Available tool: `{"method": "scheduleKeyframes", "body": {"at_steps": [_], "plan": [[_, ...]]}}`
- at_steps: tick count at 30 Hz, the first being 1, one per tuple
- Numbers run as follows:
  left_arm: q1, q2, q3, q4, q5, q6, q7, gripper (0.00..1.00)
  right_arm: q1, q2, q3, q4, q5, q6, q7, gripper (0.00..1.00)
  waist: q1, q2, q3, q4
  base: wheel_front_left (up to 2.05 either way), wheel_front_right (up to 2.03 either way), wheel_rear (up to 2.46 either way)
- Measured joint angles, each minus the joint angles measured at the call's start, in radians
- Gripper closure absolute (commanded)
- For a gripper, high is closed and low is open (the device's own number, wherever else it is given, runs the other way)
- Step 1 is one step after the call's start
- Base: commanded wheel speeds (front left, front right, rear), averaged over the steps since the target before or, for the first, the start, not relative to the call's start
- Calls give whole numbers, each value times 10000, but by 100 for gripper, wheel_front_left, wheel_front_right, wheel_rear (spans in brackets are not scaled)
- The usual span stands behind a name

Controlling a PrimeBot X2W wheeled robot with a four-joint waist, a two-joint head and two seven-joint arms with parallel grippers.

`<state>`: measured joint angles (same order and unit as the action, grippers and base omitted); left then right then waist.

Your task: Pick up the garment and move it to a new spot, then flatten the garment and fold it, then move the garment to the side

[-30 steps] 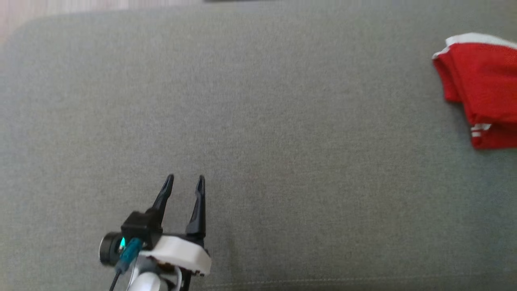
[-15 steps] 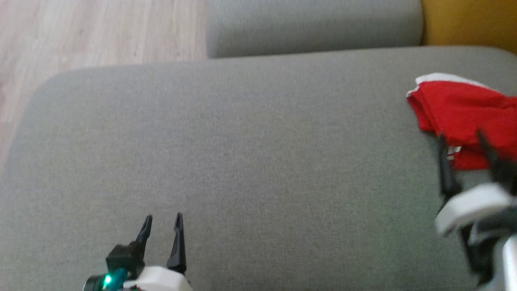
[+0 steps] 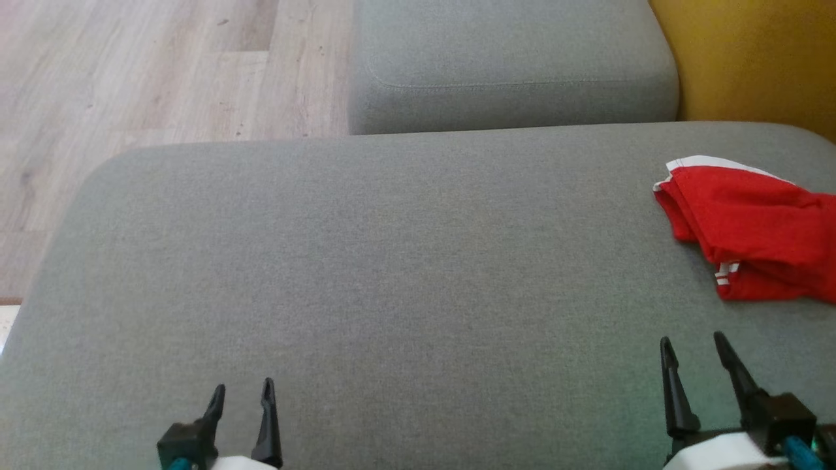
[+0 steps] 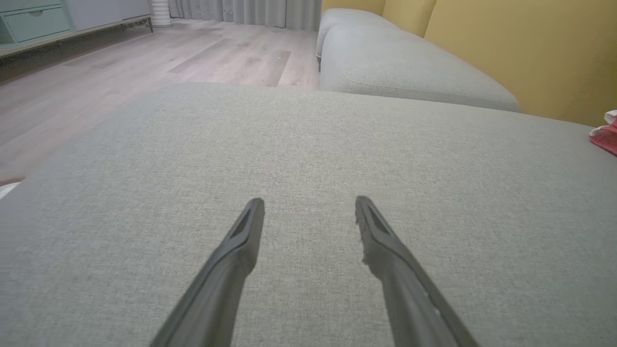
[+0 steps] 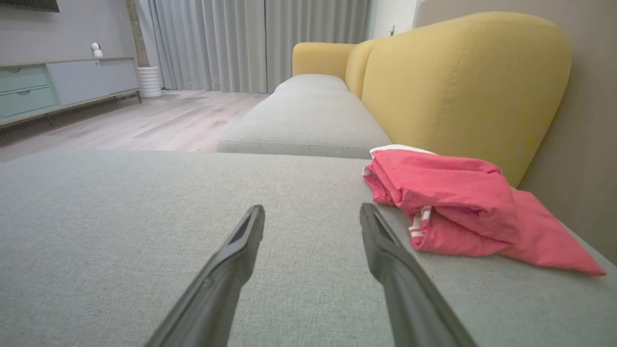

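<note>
A red garment (image 3: 751, 228) with white trim lies folded in a loose bundle at the right side of the grey cushion (image 3: 392, 261). In the right wrist view the garment (image 5: 458, 202) sits just ahead and to the right of my fingers. My right gripper (image 3: 693, 343) is open and empty, a short way in front of the garment, apart from it. At the lower left my left gripper (image 3: 241, 388) stands open with nothing in it, far from the garment (image 4: 606, 137). Both pairs of fingers hover low over bare cushion fabric.
A second grey seat cushion (image 3: 509, 59) lies beyond the gap at the back. A yellow backrest (image 3: 751, 59) rises at the right behind the garment. Wooden floor (image 3: 130, 85) drops off past the cushion's left edge. A sideboard (image 5: 58, 86) stands far across the room.
The head camera has tilted, bringing the far cushion and floor into view. My right gripper has come into view near the garment and settled at the lower right. The garment has not moved.
</note>
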<state>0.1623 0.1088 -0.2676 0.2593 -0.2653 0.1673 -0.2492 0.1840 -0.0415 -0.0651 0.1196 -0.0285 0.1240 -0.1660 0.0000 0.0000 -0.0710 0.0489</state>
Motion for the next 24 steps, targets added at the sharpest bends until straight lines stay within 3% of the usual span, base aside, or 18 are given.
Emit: {"method": "scheduleKeyframes", "body": {"at_steps": [24], "plan": [[3,-61,169,-228,263,-334,0,0,-90,0,194,1296,451,0,-748,0,0,0,31,17,0,0,0]]}}
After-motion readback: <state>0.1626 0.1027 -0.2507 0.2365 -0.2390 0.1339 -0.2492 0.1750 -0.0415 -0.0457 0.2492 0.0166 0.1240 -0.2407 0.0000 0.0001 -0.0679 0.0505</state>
